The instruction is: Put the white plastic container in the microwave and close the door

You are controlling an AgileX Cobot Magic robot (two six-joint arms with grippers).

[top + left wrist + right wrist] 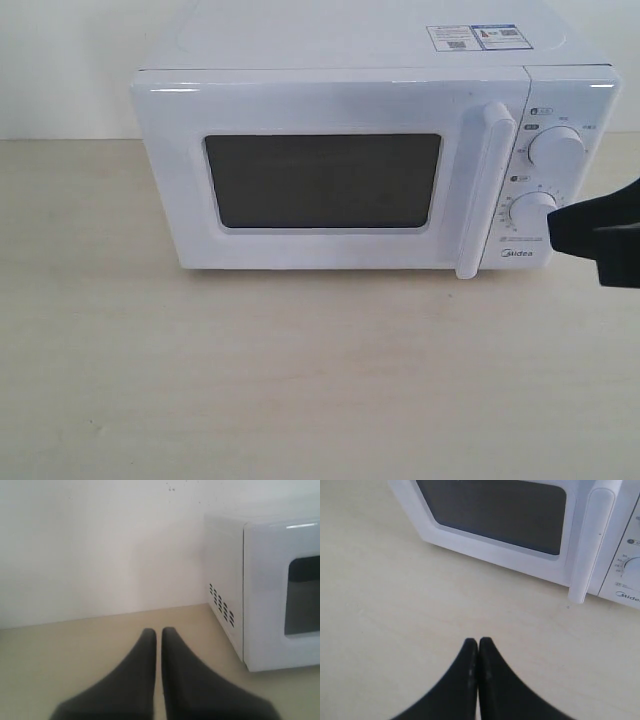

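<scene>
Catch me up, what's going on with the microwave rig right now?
Nothing is being handled. The microwave sits on the table with its door shut. The right gripper is closed and empty, hovering over the table in front of the knob side, near the handle. The left gripper is closed and empty too, off to the microwave's left side. No container shows in any view, and the dark window hides the inside.
</scene>
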